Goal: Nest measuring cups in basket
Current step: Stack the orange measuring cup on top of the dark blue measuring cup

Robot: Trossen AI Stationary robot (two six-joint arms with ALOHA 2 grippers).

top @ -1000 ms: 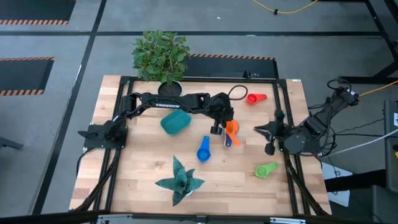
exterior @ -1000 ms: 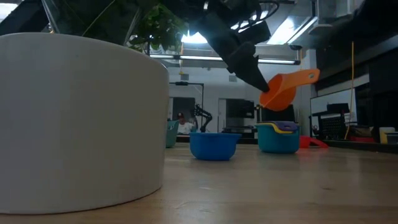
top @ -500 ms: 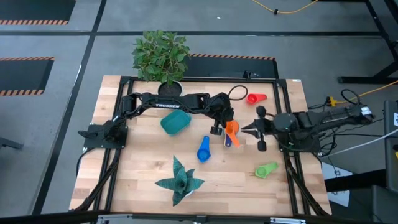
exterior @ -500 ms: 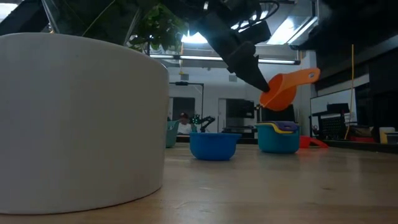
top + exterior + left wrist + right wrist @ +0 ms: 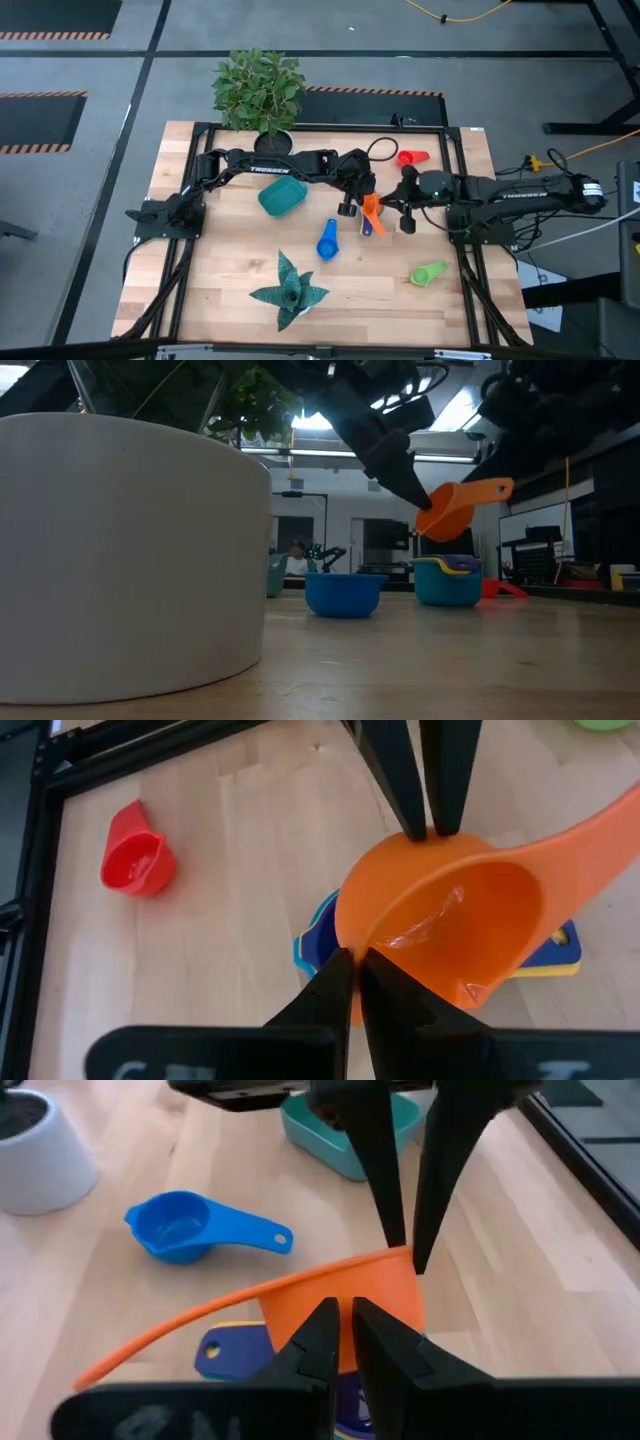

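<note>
My left gripper [image 5: 355,965] is shut on an orange measuring cup [image 5: 373,205], which hangs over a stack of blue and yellow cups [image 5: 447,580] in mid-table. My right gripper [image 5: 345,1312] stands at the cup's opposite side with a narrow gap between its fingers. The teal basket [image 5: 282,196] sits left of them on its base. A blue cup [image 5: 327,240], a green cup [image 5: 428,272] and a red cup [image 5: 410,157] lie apart on the wood. My left gripper pinches the orange cup's rim [image 5: 352,952], one finger outside the wall and one inside the bowl. The fingers slant down from the table's left. The cup is lifted clear and tilted, its handle [image 5: 490,487] sticking out free. My right gripper has its fingertips [image 5: 425,830] at the cup's rim opposite the left gripper; I cannot tell whether they touch it.
A leafy plant [image 5: 258,90] stands at the far edge and a teal star-shaped plant [image 5: 288,290] near the front. A white pot [image 5: 130,550] fills the left of the low view. Bare wood lies between the green cup and the star plant.
My right gripper has swung in from the table's right edge toward the orange cup, sinking a little and turning to face it; its finger gap looks the same. My left gripper and the orange cup have kept still.
</note>
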